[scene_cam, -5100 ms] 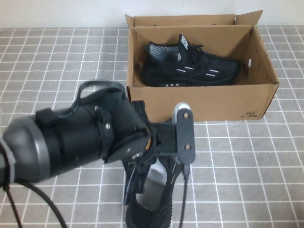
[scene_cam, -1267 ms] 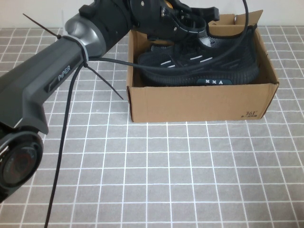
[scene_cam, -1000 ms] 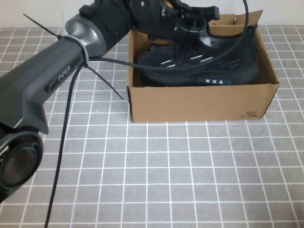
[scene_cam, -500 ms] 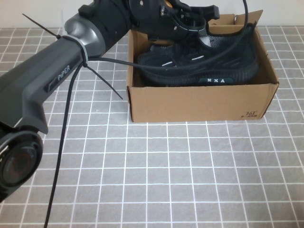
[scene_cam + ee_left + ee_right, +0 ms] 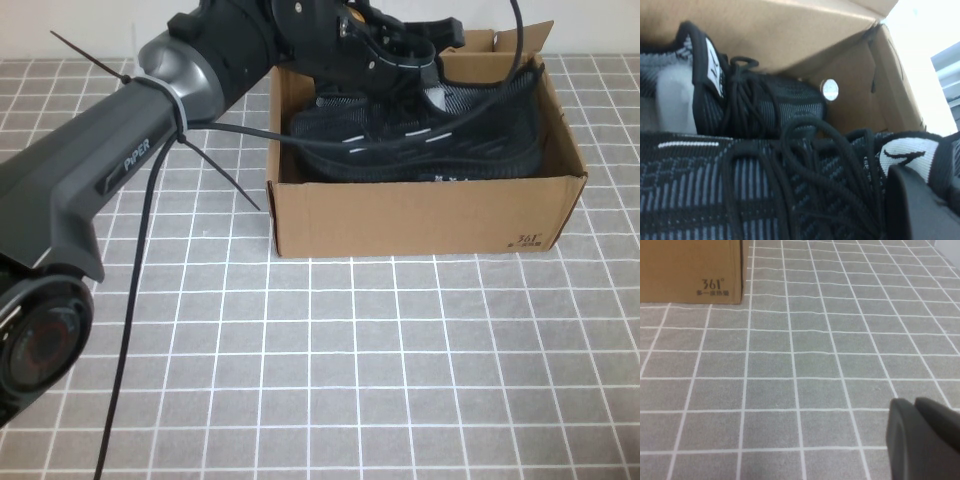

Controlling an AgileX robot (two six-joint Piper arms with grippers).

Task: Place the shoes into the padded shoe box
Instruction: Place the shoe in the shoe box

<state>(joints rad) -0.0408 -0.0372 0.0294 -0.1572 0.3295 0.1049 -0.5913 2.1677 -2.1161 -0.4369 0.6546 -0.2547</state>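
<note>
The brown cardboard shoe box (image 5: pixel 420 215) stands at the back of the table, flaps up. Both black knit sneakers lie inside it. The near shoe (image 5: pixel 470 140) lies along the front wall, toe to the left. My left gripper (image 5: pixel 405 55) reaches into the box from the left and is shut on this shoe's collar. In the left wrist view one finger (image 5: pixel 920 205) presses beside the white-labelled tongue (image 5: pixel 905 155), and the far shoe (image 5: pixel 705 100) lies behind. My right gripper (image 5: pixel 912 402) is shut and empty, low over the table, outside the high view.
The table is a grey tiled mat (image 5: pixel 400 380). The left arm and its cable (image 5: pixel 140 270) cross the left half of the table. The box's logo corner (image 5: pixel 712 287) shows in the right wrist view, away from the right gripper.
The near shoe has sunk lower into the box, so its side label is now mostly behind the front wall. The left gripper has dipped slightly with it.
</note>
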